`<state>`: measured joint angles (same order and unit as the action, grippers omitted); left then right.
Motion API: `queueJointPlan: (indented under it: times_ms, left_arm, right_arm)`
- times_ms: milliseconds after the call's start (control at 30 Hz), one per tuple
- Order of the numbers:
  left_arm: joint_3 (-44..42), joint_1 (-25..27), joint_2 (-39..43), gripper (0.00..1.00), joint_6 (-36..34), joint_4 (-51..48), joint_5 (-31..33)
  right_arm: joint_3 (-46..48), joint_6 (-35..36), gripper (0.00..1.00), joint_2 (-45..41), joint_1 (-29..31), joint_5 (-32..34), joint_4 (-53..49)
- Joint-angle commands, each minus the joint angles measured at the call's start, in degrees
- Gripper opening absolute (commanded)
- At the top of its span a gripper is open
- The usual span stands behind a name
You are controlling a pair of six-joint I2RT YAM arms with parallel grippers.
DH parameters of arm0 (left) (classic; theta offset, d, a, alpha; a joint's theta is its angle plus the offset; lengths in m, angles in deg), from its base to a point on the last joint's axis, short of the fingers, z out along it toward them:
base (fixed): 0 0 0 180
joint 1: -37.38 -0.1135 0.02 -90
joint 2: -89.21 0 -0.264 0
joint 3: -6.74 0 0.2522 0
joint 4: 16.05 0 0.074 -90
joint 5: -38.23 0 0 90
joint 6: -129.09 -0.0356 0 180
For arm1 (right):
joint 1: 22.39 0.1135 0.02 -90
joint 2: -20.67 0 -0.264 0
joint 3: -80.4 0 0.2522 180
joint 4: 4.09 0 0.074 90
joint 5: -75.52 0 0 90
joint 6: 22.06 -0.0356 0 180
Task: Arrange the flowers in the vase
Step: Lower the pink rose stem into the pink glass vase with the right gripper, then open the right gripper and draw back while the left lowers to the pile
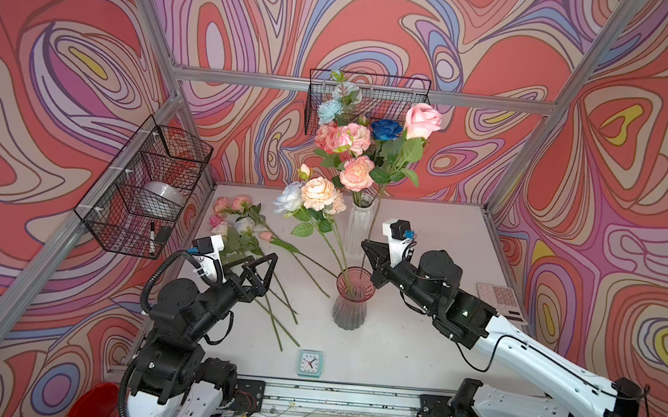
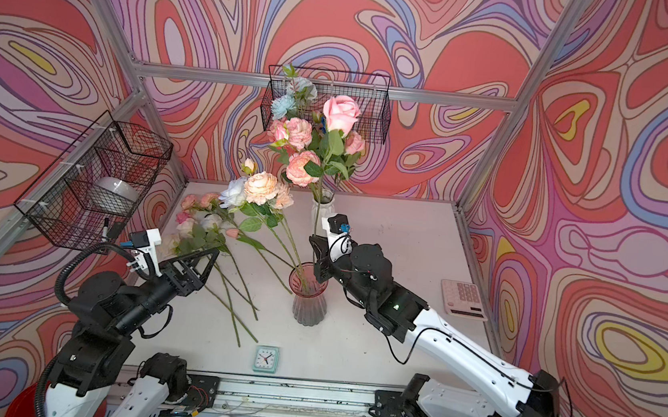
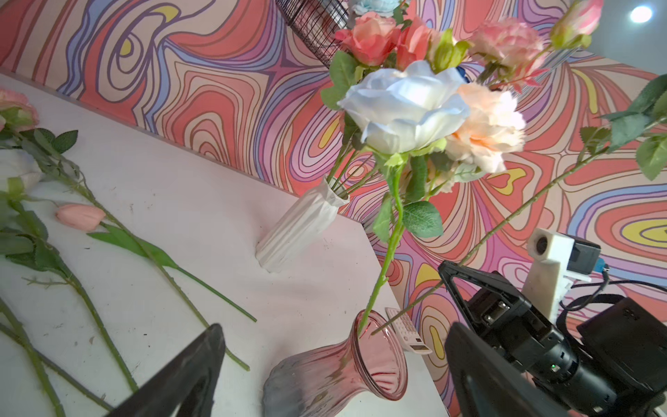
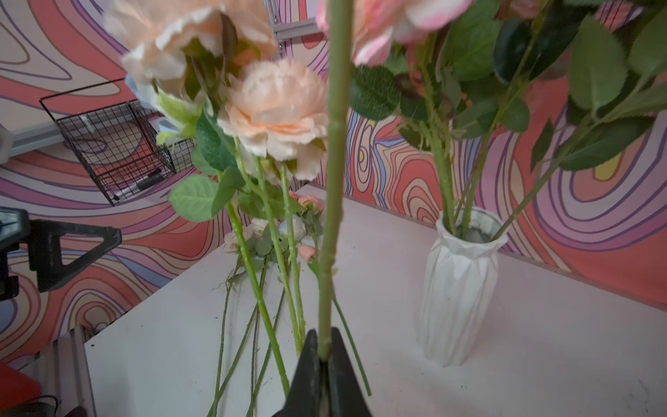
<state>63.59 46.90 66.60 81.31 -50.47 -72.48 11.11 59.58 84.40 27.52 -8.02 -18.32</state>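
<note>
Pink rose (image 1: 423, 120): head high above the worktop (image 1: 415, 342), long stem (image 4: 334, 180) running down through the right hand (image 1: 366, 246). That hand is clamped on the stem low down; the right wrist view shows both fingers pinched tight against it.

The left wrist view puts the foot of the stem at the mouth of the pink glass vase (image 3: 343, 372), apparently just inside the rim. I can't tell how deep it goes.

Same vase holds a white rose (image 1: 289, 197) and peach roses (image 1: 319, 193), all leaning away toward the left arm's side.

White ribbed vase (image 1: 360, 224), behind the glass one, carries its own bunch of pink, pale blue and 1 deep blue.

Loose flowers (image 1: 238, 225) lie flat on the worktop near the left arm, stems fanned toward the front edge.

Left hand (image 1: 260, 263) is spread wide and empty, hanging well above those stems.

My read: placement step for the pink rose, part done. Next move calls for opening the right hand's fingers so the stem drops into the vase. Care is needed because the leaning stems crowd the neck and the glass could tip. After that, the left hand can drop onto a loose stem. Several are left, so the task is roughly midway
</note>
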Motion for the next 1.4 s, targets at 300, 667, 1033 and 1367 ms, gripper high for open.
queueJointPlan:
  times_ms: [300,667,1033,1367]
  left_arm:
    - [-0.60,0.30,-3.87,0.94,2.16,-7.09,5.66]
    - [-1.67,0.21,-10.57,0.90,3.24,-8.43,7.91]
    - [-5.47,0.06,-28.46,0.55,4.69,-1.94,13.99]
    - [-12.99,-6.72,-32.18,0.54,12.37,-5.09,21.74]
  right_arm:
    - [1.56,-10.06,0.48,-0.83,-0.07,-3.04,-7.93]
    - [2.05,-12.71,0.61,-7.42,-0.03,-3.64,-12.78]
    - [2.97,-12.78,0.56,-16.14,-0.08,-0.87,-16.18]
    - [4.69,-13.37,0.55,-20.28,-0.05,1.00,-18.21]
